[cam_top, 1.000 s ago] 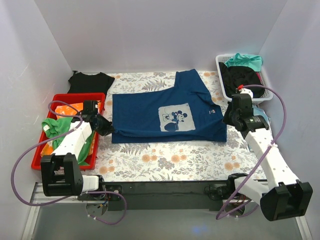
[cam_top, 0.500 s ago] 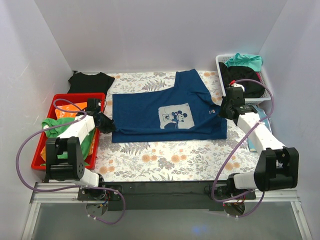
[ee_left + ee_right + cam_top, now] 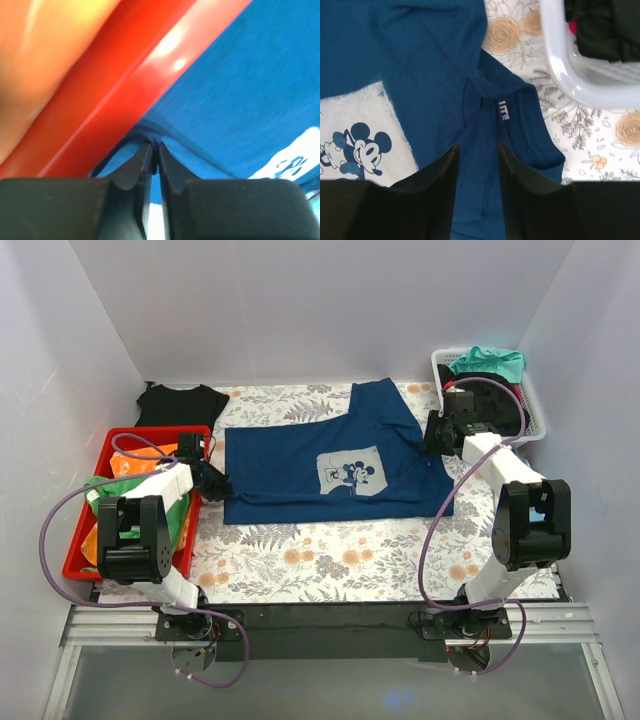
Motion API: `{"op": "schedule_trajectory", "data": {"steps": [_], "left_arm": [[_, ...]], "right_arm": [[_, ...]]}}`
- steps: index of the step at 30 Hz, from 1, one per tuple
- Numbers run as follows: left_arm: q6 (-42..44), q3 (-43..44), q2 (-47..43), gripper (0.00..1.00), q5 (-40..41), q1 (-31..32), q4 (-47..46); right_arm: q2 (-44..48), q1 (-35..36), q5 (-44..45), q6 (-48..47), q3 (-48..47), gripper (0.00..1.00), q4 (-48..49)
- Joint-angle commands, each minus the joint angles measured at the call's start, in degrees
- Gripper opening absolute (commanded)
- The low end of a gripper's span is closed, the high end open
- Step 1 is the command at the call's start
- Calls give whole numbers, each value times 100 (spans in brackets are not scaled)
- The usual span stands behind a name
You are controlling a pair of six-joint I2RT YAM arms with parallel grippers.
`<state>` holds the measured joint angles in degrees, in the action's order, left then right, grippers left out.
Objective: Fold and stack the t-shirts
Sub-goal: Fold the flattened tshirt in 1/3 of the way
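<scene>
Since a second ago the right arm has swung left and toward the far side. This carried the right tool [image 3: 433,435] from beside the white plastic basket [image 3: 570,82] to above the right part of the navy blue t-shirt [image 3: 300,455], a soft cloth shirt with a pale square cartoon-mouse print. The left tool [image 3: 222,486] has stayed at the shirt's left edge.

The shirt lies spread flat in the middle of the floral-patterned surface [image 3: 330,560], print up, with one sleeve reaching toward the far side. The right tool's fingers stand well apart and grip nothing. In the right wrist view the collar and its small white label lie just beyond them.

The left tool's fingers are pressed almost together on a raised fold of the shirt's hem, just beside the rim of the red plastic tray [image 3: 150,430]. A teal cloth t-shirt [image 3: 490,362] sits in the basket at the far right. A black cloth t-shirt [image 3: 180,402] lies at the far left.
</scene>
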<state>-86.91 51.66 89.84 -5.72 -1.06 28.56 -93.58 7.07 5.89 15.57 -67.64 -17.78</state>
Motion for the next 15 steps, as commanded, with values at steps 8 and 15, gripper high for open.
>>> {"op": "schedule_trajectory", "data": {"steps": [8,15], "left_arm": [[227,881,-283,28,660,-52,-676],[412,311,-731,28,-131,-43,-623]], "right_arm": [[129,-30,-422,-99,-532,47,100],[1060,-39,-449,-2,1084,45,-226]]}}
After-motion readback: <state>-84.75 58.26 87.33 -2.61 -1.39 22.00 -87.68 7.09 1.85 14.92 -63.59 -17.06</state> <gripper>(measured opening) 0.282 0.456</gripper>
